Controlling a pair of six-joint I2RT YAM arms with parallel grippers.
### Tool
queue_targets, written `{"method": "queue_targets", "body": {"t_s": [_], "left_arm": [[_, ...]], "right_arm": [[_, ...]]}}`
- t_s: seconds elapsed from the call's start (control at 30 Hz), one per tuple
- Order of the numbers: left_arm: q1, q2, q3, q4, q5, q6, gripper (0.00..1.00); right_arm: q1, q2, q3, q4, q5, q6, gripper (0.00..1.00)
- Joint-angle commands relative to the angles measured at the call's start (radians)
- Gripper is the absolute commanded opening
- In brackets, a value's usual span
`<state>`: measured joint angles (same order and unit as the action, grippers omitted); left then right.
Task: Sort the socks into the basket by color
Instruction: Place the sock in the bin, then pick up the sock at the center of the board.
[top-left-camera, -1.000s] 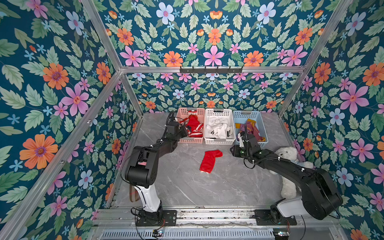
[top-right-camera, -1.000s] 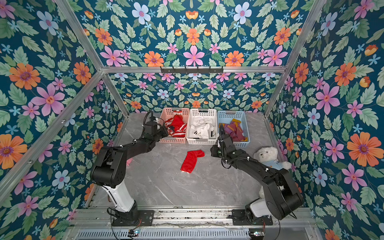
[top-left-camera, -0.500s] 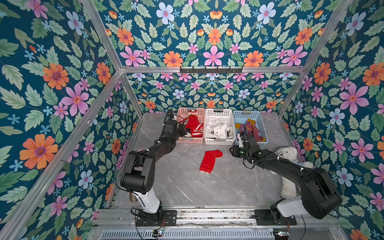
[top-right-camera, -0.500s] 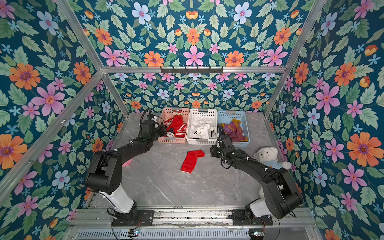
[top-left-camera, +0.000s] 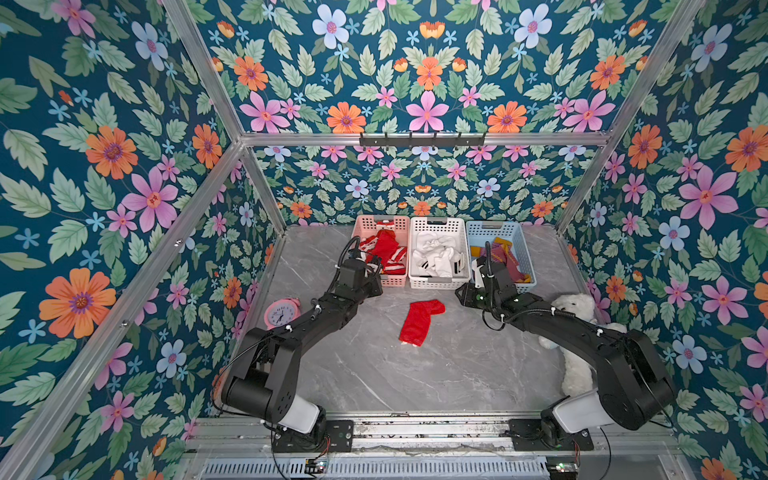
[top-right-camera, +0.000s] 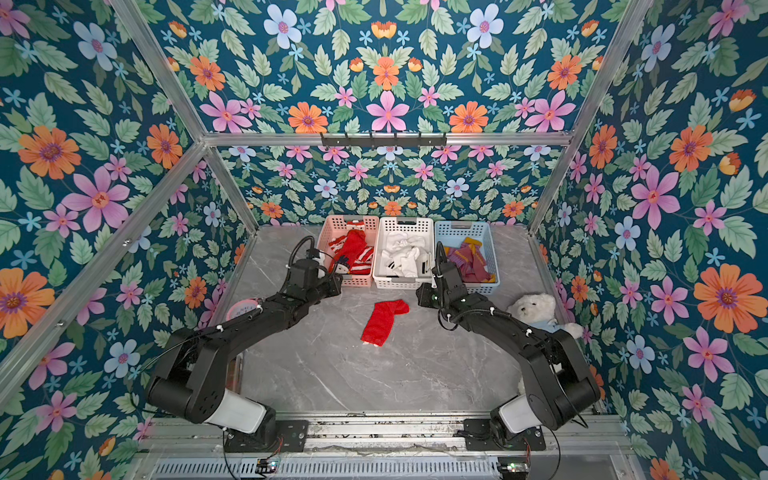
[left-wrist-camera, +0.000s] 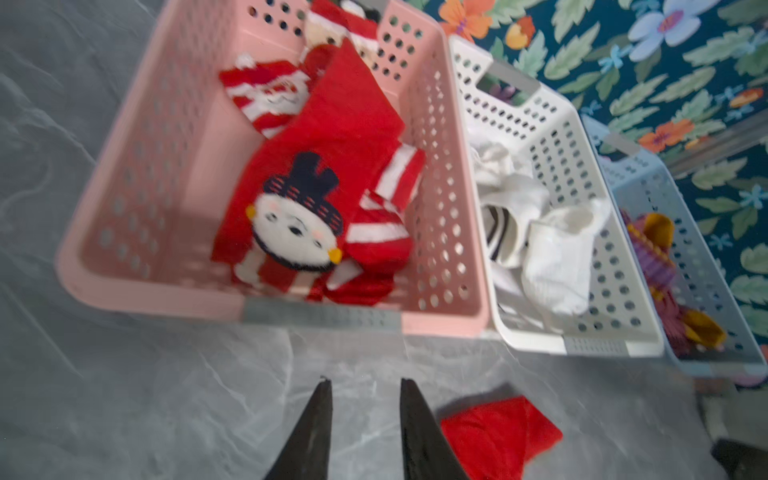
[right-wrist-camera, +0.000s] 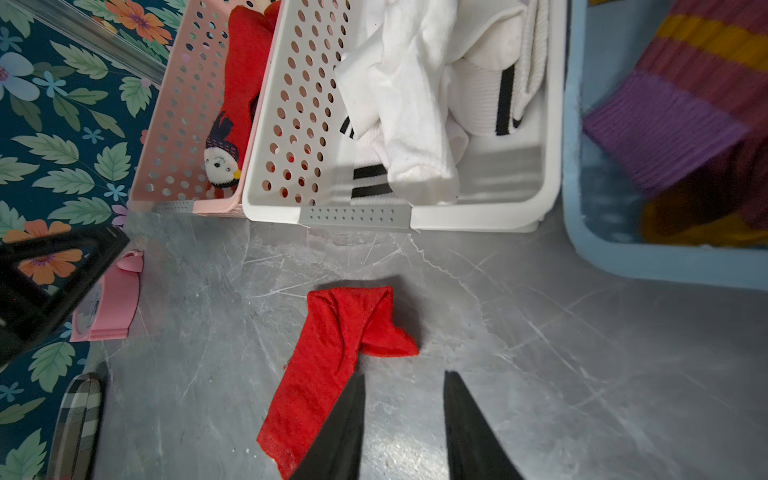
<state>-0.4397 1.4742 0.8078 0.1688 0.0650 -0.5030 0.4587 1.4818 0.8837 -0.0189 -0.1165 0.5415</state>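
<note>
Left pincer (left-wrist-camera: 365, 380) has backed off the pink basket (left-wrist-camera: 166, 124) — slightly open, empty; right pincer (right-wrist-camera: 403, 374) likewise, near the red sock (right-wrist-camera: 340, 345).

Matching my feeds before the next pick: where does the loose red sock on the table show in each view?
Top view: red sock just below the middle.
Top view: red sock just below the middle.
Left wrist: red sock at the lower edge, beside the left pincer.
Right wrist: red sock from the middle to the lower edge, partly behind the right pincer.
Shared landmark: pink basket, in all four.
</note>
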Motion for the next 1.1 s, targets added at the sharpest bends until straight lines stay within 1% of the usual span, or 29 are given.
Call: {"method": "queue_targets", "body": {"t_s": [0.0, 0.13, 0.23, 0.33, 0.43, 0.53, 0.7, 0.83, 1.07], "left_arm": [[-0.063, -0.05, -0.035, -0.06, -0.069, -0.041, 0.31], [-0.132, -0.113, -0.098, -0.108, -0.072, -0.133, 0.31], [-0.199, -0.16, -0.132, -0.167, -0.134, -0.157, 0.31], [-0.251, -0.191, -0.175, -0.184, -0.142, -0.18, 0.33], [-0.299, -0.197, -0.213, -0.195, -0.158, -0.229, 0.36], [-0.337, -0.18, -0.229, -0.218, -0.181, -0.261, 0.37], [-0.382, -0.144, -0.206, -0.237, -0.207, -0.259, 0.38], [-0.406, -0.085, -0.155, -0.305, -0.232, -0.257, 0.37], [-0.448, 0.009, -0.079, -0.327, -0.251, -0.228, 0.36]], "right_arm": [[0.002, 0.012, 0.012, 0.024, -0.009, -0.002, 0.35], [0.002, 0.02, 0.027, 0.023, -0.009, -0.001, 0.35], [0.003, 0.02, 0.04, 0.019, -0.004, -0.004, 0.35], [0.003, 0.022, 0.057, 0.007, 0.003, -0.013, 0.35], [0.003, 0.025, 0.074, -0.004, 0.003, -0.019, 0.35], [0.002, 0.02, 0.075, -0.002, 0.007, -0.02, 0.35], [0.002, 0.007, 0.067, -0.013, 0.02, -0.02, 0.35], [0.001, -0.016, 0.051, -0.021, 0.031, -0.023, 0.35], [0.002, -0.041, 0.034, -0.033, 0.043, -0.027, 0.36]]}}
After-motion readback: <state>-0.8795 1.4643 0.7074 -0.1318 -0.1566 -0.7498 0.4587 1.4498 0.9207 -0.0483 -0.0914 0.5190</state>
